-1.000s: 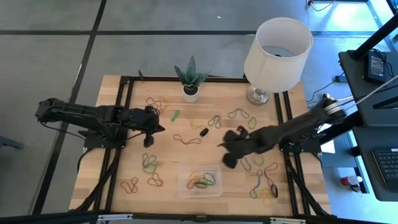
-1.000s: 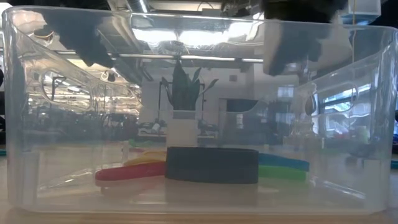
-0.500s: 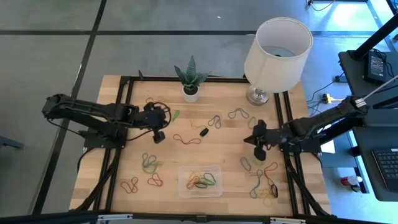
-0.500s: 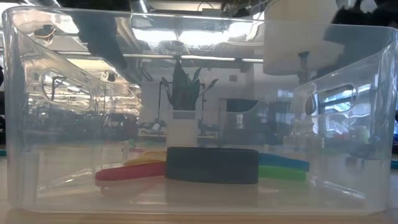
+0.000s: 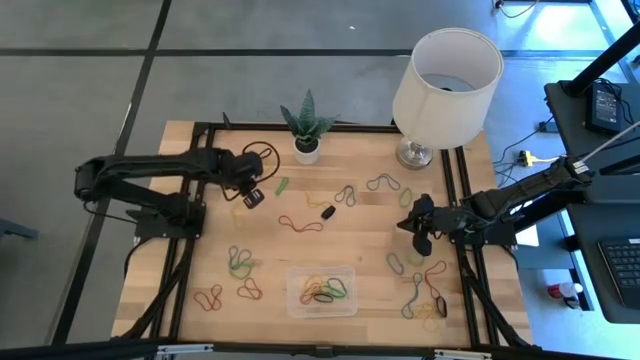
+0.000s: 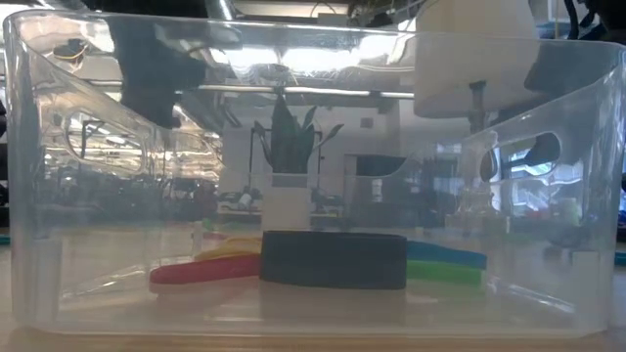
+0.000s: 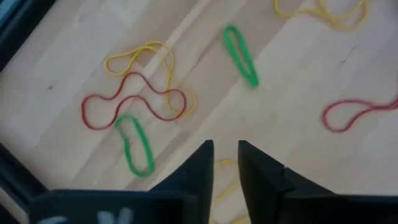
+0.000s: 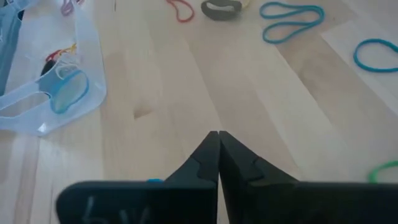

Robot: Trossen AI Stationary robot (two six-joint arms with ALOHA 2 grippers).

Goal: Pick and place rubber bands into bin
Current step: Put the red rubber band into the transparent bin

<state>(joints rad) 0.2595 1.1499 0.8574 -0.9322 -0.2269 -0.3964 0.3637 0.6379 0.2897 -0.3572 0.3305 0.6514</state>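
Note:
The clear bin (image 5: 296, 272) stands near the table's front edge and holds several rubber bands (image 5: 322, 291); in the low view its wall (image 6: 59, 196) fills the picture. Many more bands lie loose on the wood, such as a red one (image 5: 300, 224) and a green one (image 5: 238, 262). My left gripper (image 5: 252, 197) hovers at the far left, its fingers (image 7: 205, 165) a narrow gap apart, just short of a red band (image 7: 134, 102) and two green ones (image 7: 137, 144). My right gripper (image 5: 412, 228) is shut and empty (image 8: 217, 134) at the right, apart from the bin (image 8: 87, 68).
A small plant in a white pot (image 5: 307, 148) and a lamp (image 5: 445, 75) stand at the far edge. A small black piece (image 5: 327, 212) lies mid-table. A cluster of bands (image 5: 430, 300) lies at the front right. Loose bands and the small black piece lie between the grippers.
My right gripper has drawn back from beside the bin toward the table's right edge. My left gripper has gone toward the far edge and a little to the right, toward the bands near the plant.

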